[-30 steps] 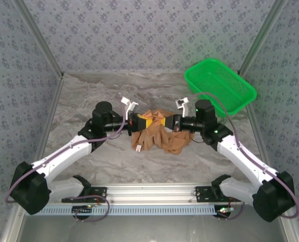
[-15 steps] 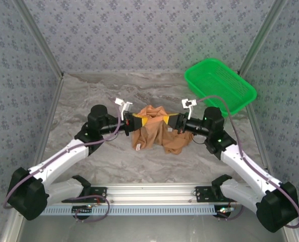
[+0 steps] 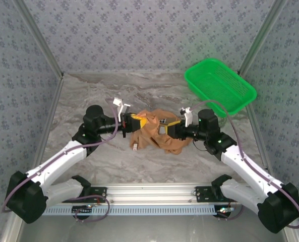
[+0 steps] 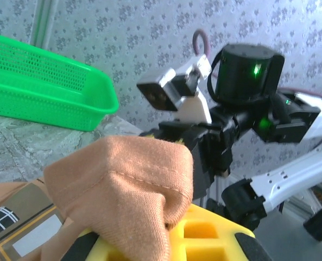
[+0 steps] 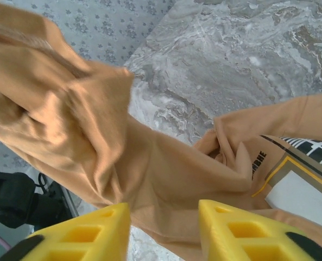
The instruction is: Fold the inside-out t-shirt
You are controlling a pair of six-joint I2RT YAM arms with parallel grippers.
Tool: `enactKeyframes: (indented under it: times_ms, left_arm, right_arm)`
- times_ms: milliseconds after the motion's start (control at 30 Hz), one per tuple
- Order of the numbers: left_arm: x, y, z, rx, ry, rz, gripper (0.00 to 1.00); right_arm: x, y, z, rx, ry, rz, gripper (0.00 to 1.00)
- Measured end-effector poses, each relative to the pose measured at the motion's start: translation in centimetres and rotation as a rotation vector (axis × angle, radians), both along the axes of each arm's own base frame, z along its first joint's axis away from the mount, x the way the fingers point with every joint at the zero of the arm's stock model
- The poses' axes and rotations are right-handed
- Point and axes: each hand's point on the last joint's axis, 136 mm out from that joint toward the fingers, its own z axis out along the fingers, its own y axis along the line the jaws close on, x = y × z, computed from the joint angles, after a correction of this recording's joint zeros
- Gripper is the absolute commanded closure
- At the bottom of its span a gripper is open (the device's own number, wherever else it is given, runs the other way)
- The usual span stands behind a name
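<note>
I see the wrinkled orange-tan cloth t-shirt [image 3: 162, 140] bunched on the grey marbled counter [image 3: 88, 91], no fold made yet; left jaws clamp its cloth; right jaws stand apart, empty.

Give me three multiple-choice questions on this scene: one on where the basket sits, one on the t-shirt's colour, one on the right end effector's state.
1. Where is the basket?
A. far right of the table
B. near left corner
C. on the t-shirt

2. What colour is the t-shirt?
A. blue
B. orange-tan
C. white

3. The right end effector is:
A. shut on the basket
B. shut on a cable
C. open

Answers: 1 A, it stands by the far right corner; 2 B, the bunched cloth is orange-tan; 3 C, its yellow fingers stand apart.
</note>
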Motion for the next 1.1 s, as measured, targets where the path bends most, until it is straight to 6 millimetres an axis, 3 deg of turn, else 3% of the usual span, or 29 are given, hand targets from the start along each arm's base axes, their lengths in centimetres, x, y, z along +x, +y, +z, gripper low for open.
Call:
enactKeyframes:
  times_ms: [267,400,667,767,1000,1100]
  left_arm:
    - [-1.6,0.4,-0.8,0.096,-0.114,-0.06,1.0]
    - [-2.1,0.6,-1.7,0.131,-0.136,-0.084,1.0]
    - [-2.4,0.7,-2.3,0.167,-0.145,-0.099,1.0]
    - [-2.4,0.8,-2.4,0.173,-0.144,-0.098,1.0]
    - [-1.5,1.0,-3.1,0.206,-0.137,-0.044,1.0]
    - [-0.9,1.1,-3.3,0.219,-0.136,-0.01,1.0]
  right_arm:
    - [1.4,1.3,4.0,0.043,-0.033,0.075,0.41]
    - [2.6,2.9,3.2,0.054,0.047,0.138,0.31]
    - [2.4,6.1,1.0,0.126,0.223,0.257,0.34]
    - [1.8,7.2,1.2,0.164,0.249,0.298,0.43]
    - [1.3,7.8,2.6,0.289,0.284,0.326,1.0]
    - [1.9,6.4,3.0,0.299,0.273,0.272,1.0]
